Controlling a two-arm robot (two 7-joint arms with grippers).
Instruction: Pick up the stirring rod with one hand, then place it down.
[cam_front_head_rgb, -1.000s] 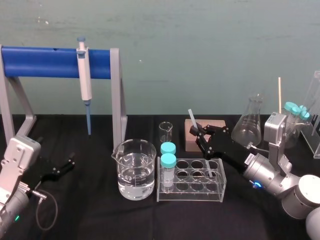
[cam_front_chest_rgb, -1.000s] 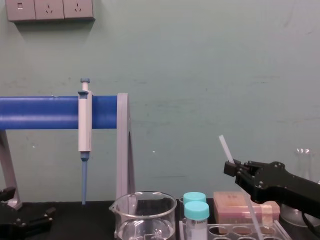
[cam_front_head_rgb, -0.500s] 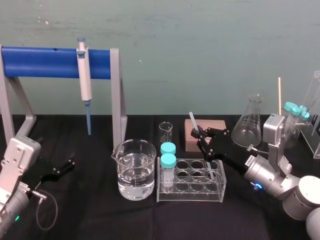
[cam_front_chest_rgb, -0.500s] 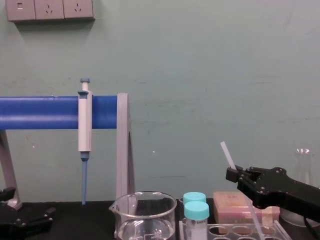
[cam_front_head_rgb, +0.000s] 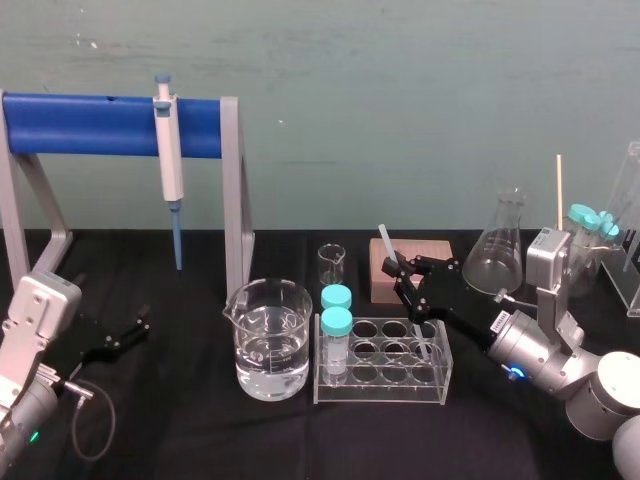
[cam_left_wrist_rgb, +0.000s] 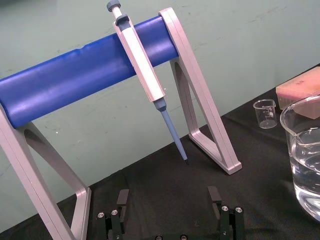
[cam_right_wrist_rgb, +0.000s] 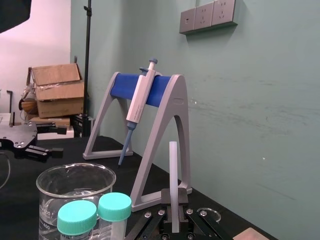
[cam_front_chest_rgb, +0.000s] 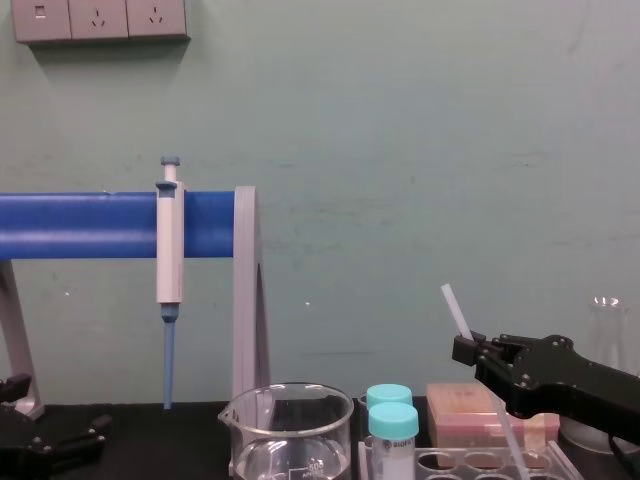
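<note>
across the black table (cam_front_head_rgb: 200, 430) the biggest thing is the blue-barred stand (cam_front_head_rgb: 100, 125) at the robot's left, with a blue-tipped pipette (cam_front_head_rgb: 170, 165) hanging from it. next come the water-filled beaker (cam_front_head_rgb: 268, 340) at the middle, the conical flask (cam_front_head_rgb: 500, 245) at the far right, and the clear tube rack (cam_front_head_rgb: 385, 365) just beside the beaker, with two teal-capped tubes (cam_front_head_rgb: 335, 330) in its left end.

over the rack's right end, the right gripper (cam_front_head_rgb: 405, 280) has its fingers pressed together on the stirring rod (cam_front_head_rgb: 386, 243). it grips the rod partway down, so the top slants up and back above the fingers while the lower part runs down among the right-hand wells. whether the tip sits in a well or touches anything, i cannot tell. the left gripper (cam_front_head_rgb: 138, 325) lies parked low at the left with its fingers spread apart, holding nothing.

this looks like the putting-down part of the task. to do it well, i would keep the pinch firm until the lower tip is borne by something, then come down slowly, since the rod is thin, smooth and apt to slide or roll. mind the rack, which is light and could shift if the rod levers against a well wall. part the fingers only a little, then draw back away from the capped tubes and the flask.
</note>
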